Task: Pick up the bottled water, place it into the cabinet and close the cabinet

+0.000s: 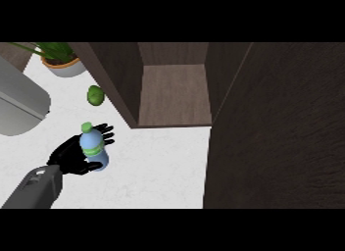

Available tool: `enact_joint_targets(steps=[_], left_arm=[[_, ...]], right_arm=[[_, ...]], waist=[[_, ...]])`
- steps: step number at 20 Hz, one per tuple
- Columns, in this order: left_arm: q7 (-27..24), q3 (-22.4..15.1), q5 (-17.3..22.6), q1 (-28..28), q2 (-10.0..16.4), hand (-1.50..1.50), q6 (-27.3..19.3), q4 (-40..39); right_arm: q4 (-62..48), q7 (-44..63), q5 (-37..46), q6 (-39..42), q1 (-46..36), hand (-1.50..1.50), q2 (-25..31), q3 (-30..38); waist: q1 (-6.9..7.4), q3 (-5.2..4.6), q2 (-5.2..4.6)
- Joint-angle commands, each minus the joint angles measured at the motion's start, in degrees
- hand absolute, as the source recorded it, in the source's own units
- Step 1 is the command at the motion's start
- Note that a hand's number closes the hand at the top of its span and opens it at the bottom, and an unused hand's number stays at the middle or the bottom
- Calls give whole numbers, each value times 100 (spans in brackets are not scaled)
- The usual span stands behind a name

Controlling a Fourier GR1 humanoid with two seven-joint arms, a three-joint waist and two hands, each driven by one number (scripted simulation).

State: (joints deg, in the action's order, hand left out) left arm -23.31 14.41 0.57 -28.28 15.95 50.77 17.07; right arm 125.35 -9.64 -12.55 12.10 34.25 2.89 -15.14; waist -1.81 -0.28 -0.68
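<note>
Open fingers of the robot's black left hand (72,158) reach out behind a pale blue plastic water bottle (96,147) with a green cap and a green label band. We see the thumb under the bottle's lower end and the fingertips showing past its right side, so the hand is spread rather than closed on it. The bottle is slightly tilted, cap toward the top of the head view, over the white speckled counter (157,169). It is outside the dark brown wooden cabinet (172,93), near the lower left corner of the cabinet's open front. The cabinet's wide dark door (291,127) stands open at the right. Beyond the hand we see a small round green object (96,95) on the counter, a leafy green plant in a pale pot (62,62), and a large pale grey rounded shape (12,100) at the left edge that we cannot identify.
</note>
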Motion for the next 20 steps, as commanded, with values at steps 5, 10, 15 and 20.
enact_joint_targets(steps=[5, 10, 15, 20], left_arm=[[-734, -137, 63, 168, -168, 150, 1057, 170], [-998, -287, 10, 454, -116, 150, 1111, 491], [-951, 374, 586, 413, -222, 150, -294, 462], [-1422, 948, 1062, 757, -478, 150, -1403, 573]], right_arm=[[118, 140, 101, -134, 34, -150, -60, -172], [168, 21, 12, -24, 203, -150, 83, -19], [99, 49, 144, -169, -2, -150, -17, -38], [-21, 52, 111, -253, -41, -150, -103, -29]], waist=[[8, 0, 9], [25, 1, 26], [126, 11, 40], [154, 16, 44]])
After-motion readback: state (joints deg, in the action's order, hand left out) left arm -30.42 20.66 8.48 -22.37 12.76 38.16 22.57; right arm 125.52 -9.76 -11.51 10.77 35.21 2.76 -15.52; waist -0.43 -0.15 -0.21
